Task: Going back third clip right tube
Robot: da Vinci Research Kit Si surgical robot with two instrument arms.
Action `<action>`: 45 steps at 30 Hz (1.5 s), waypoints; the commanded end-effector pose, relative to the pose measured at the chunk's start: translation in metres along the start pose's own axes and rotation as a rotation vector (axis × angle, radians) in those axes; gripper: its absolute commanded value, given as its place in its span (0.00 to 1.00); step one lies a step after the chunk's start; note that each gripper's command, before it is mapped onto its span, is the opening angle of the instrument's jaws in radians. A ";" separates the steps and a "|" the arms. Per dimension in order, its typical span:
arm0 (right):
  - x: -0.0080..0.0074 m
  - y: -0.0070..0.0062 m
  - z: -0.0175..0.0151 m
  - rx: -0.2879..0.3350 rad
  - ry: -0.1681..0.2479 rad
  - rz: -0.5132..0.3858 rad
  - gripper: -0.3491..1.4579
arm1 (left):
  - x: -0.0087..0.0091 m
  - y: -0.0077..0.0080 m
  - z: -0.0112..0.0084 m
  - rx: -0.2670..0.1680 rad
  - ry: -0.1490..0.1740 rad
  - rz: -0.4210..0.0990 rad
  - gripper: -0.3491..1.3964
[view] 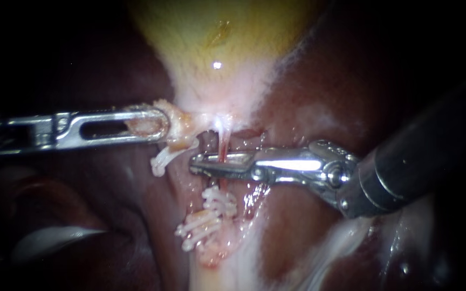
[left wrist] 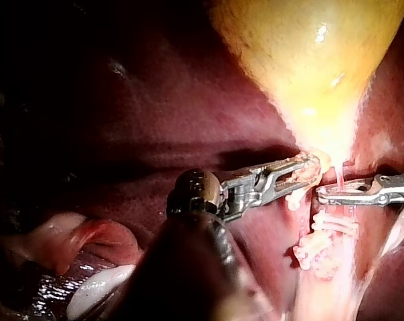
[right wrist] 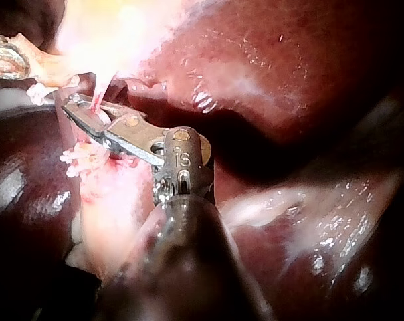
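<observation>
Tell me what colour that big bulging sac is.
Yellow, glossy gallbladder, whitish-pink at its neck; clearest in left wrist view.

left instrument point(view: 157, 125), coming in at the left edge of the endoscope frame: hand point(view: 115, 140) is flat polished steel, long, with a rounded end and one oblong slot cut through it. behind the slot sits a small round pin, then stepped steel links that go dull grey. left wrist view: rounded dark knuckle, black glossy shaft.

right instrument point(view: 198, 163), lower right of the endoscope frame: bright steel links with small rivets, chunky steel wrist block with a round pivot screw. shaft is fat, dark grey and glossy, with a lighter ring where it meets the wrist. right wrist view: brass-coloured pin head on the wrist block, stamped marks just behind it.
</observation>
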 end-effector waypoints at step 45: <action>0.0007 0.0003 -0.0079 0.056 -0.041 -0.628 0.47 | 0.0001 -0.0001 -0.0002 0.000 0.000 0.000 0.00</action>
